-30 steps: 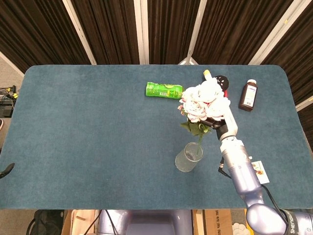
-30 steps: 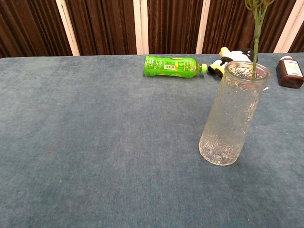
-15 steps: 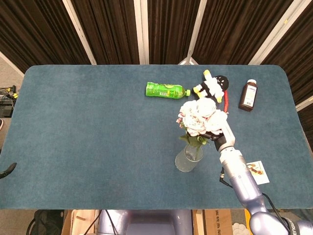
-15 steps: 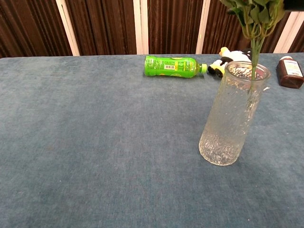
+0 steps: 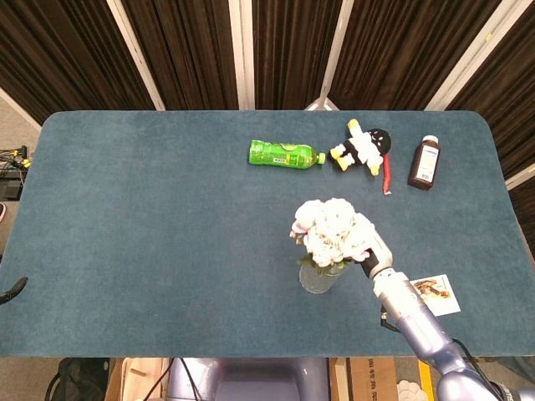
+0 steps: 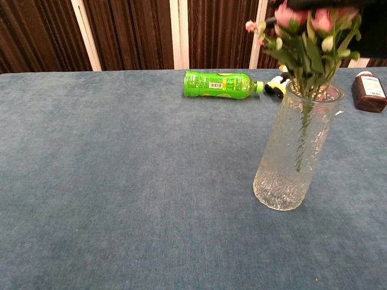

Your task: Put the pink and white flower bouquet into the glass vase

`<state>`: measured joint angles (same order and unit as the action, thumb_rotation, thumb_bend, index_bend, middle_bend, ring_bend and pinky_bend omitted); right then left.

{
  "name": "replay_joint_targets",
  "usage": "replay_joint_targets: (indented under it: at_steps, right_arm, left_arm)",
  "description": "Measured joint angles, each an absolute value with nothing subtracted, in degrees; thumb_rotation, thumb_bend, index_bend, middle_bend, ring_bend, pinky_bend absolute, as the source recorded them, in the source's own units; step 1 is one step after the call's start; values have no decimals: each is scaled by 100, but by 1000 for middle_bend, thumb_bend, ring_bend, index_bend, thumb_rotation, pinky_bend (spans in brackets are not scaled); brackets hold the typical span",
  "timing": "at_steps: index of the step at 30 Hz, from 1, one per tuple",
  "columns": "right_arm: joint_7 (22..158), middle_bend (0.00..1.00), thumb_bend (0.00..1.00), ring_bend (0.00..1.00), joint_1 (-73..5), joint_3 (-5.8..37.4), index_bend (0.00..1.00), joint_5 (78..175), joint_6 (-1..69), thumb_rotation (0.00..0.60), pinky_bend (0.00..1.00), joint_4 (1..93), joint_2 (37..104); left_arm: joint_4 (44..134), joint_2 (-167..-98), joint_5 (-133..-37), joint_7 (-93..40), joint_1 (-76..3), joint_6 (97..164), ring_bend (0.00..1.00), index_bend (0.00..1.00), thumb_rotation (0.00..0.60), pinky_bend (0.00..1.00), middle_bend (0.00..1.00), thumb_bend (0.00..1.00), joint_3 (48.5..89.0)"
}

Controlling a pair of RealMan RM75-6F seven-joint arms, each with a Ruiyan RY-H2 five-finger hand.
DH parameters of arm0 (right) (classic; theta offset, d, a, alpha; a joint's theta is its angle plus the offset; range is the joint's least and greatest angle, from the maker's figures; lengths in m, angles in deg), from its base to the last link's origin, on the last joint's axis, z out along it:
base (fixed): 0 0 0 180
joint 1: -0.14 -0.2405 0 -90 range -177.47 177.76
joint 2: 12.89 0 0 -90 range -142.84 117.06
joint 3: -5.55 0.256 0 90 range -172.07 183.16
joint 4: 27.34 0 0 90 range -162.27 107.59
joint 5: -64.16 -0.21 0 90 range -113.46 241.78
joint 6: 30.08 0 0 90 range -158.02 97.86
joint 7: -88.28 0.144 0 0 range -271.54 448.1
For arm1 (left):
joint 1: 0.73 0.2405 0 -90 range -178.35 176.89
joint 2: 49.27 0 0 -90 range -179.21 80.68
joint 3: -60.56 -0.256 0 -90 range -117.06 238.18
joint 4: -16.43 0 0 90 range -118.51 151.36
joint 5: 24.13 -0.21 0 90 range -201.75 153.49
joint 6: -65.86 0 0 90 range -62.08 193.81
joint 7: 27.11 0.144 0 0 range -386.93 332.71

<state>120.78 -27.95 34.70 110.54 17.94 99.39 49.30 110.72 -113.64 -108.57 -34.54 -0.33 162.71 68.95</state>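
Observation:
The pink and white flower bouquet stands over the ribbed glass vase near the table's front middle. In the chest view its green stems reach about halfway down inside the vase, and the blooms spread above the rim. My right hand grips the bouquet from the right, mostly hidden behind the flowers; only a dark edge of it shows at the top of the chest view. Only the tip of my left hand shows, at the left edge of the head view.
A green bottle lies on its side at the back, with a black-and-white plush toy and a red stick to its right. A brown bottle stands further right. A printed card lies near my right arm.
My right hand has carried the bouquet forward and down from beside the plush toy. The stems have gone from just above the vase's rim to deep inside it.

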Motion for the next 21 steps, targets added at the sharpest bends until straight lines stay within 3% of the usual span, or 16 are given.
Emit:
replay_joint_targets:
  at_steps: [6,10,16,21]
  right_arm:
    - [12293,83,176,43,-2671,3378,96,11474,1392,600,0,9832,4638]
    - [12369,58,159,23,-2575,3357,58,11723,1226,600,0,9819,4347]
    - [12427,53,154,18,-2224,3274,53,12345,1121,600,0,9837,3694]
    - [12746,71,154,68,-1749,3208,124,13115,1185,600,10,9816,3083]
  left_arm:
    - [11080,-11363,-10847,-3448,-24,16286,0,151,600,0,0,172,6901]
    - [11083,-11362,-10827,-3453,-24,16283,0,151,600,0,0,172,6914]
    - [11099,-11358,-10820,-3445,-20,16275,0,151,600,0,0,172,6909]
    - [11134,-11356,-10841,-3429,-3,16296,0,151,600,0,0,172,6894]
